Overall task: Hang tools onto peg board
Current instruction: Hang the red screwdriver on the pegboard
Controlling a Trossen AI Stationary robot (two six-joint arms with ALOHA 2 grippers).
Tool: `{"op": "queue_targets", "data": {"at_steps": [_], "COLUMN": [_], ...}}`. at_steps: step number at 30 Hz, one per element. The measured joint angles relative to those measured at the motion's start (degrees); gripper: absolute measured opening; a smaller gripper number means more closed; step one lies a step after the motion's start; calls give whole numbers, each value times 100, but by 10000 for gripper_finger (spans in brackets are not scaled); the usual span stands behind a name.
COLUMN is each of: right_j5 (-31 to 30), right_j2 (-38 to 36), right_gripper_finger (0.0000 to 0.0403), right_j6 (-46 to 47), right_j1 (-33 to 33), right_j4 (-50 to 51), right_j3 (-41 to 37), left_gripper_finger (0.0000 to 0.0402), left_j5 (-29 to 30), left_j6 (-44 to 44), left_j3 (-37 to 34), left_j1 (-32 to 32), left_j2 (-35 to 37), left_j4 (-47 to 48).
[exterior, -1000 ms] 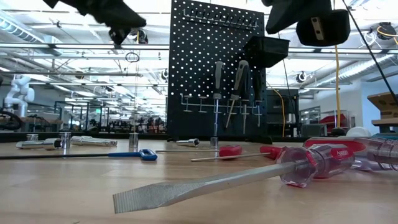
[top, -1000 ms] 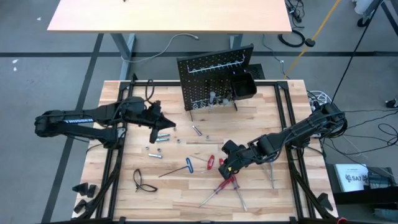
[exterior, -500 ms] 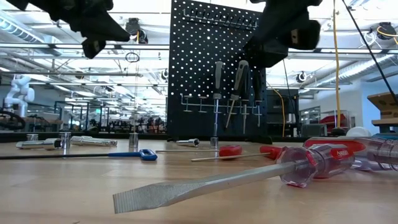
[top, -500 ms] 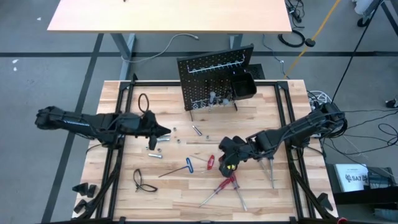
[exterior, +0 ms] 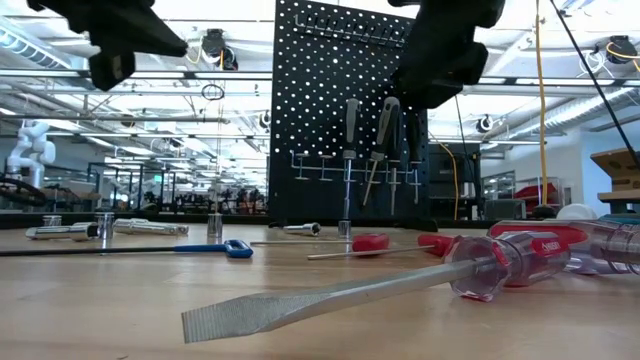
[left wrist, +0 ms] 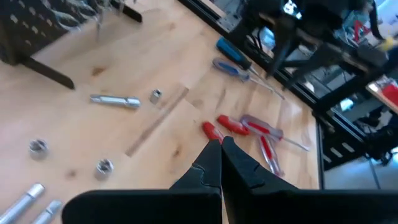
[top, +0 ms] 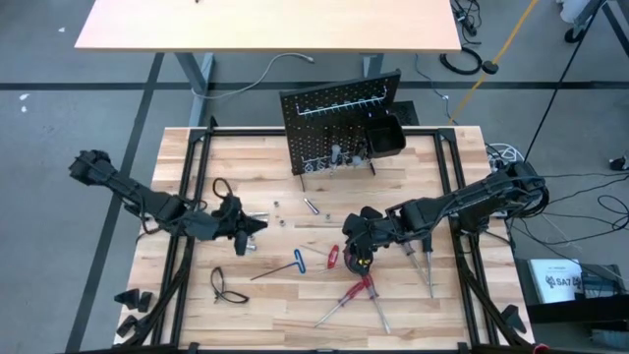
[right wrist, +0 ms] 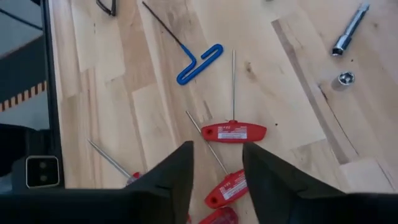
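The black peg board (top: 339, 120) stands upright at the far middle of the table, with a silver hook rail and a black bin (top: 386, 138); a few tools hang on it (exterior: 383, 135). A blue T-handle key (top: 295, 262) and red-handled drivers (top: 336, 256) lie flat on the table, and both show in the right wrist view: the key (right wrist: 200, 62) and a red T-handle driver (right wrist: 234, 132). My right gripper (top: 356, 254) hovers open above the red drivers, holding nothing. My left gripper (top: 259, 224) is shut and empty, above small silver bits (left wrist: 115, 101).
Red screwdrivers (top: 356, 292) lie near the front edge, one large in the low view (exterior: 400, 280). Blue-handled screwdrivers (left wrist: 233, 53) lie toward the right side. Silver sockets and bits (top: 309, 206) are scattered before the board. A black loop (top: 224, 285) lies at front left.
My left gripper has drawn back toward the table's left and near edges, its arm folding outward. My right gripper has gone a little toward the far and left edges, over the red drivers. No tool has moved.
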State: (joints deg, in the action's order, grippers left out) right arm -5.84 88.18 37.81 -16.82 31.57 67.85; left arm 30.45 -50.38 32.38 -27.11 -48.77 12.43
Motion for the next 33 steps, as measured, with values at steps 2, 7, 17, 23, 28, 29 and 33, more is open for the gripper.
{"op": "queue_targets", "data": {"at_steps": [2,7,17,23,28,29,33], "right_j5": [-9,-35,-778,-970,-1251,-1252,-1174], "right_j2": [0,0,1,24,182,238,455], "right_gripper_finger": [145,166,153,142,137,137,137], "right_j6": [161,1161,3340,4701,5492,5592,5754], "right_j1": [0,-67,-719,-1319,-1780,-1842,-1972], "right_j4": [0,-69,-928,-956,-1128,-1142,-1196], "right_j3": [0,-2,-4,-4,-3,-3,0], "left_gripper_finger": [0,0,3,27,58,66,102], "left_j5": [66,24,-1517,-1544,-1623,-1685,-1685], "left_j6": [-34,161,893,1291,1888,2005,2117], "left_j3": [0,0,0,0,0,0,0], "left_j1": [-222,-581,-682,-679,-680,-680,-678], "left_j2": [-81,-164,-239,-401,-567,-606,-844], "left_j4": [0,42,340,437,201,83,-665]}}
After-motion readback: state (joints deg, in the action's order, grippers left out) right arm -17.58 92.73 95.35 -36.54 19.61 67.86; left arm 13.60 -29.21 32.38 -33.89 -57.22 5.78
